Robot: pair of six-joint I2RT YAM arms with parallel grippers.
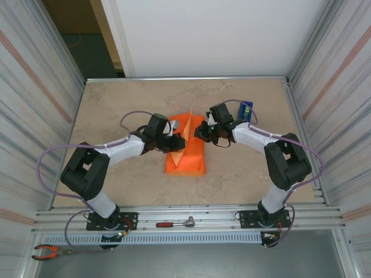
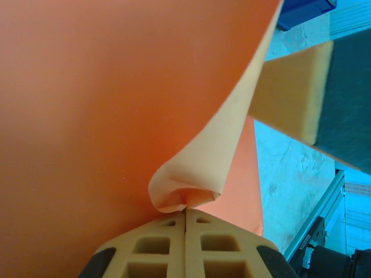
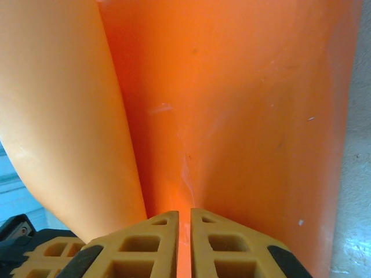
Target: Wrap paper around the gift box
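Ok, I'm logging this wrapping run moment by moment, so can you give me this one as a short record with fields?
paper: orange sheet in the middle of the table, one flap raised between the two tools
left tool: shut, pinching a curled edge of the paper
right tool: nearly shut over the paper, nothing between its fingers
tape dispenser: blue, far right, beyond the right arm

Beige mottled tabletop (image 1: 116, 110) between ribbed metal side walls (image 1: 35, 87), white panel (image 1: 214, 35) behind
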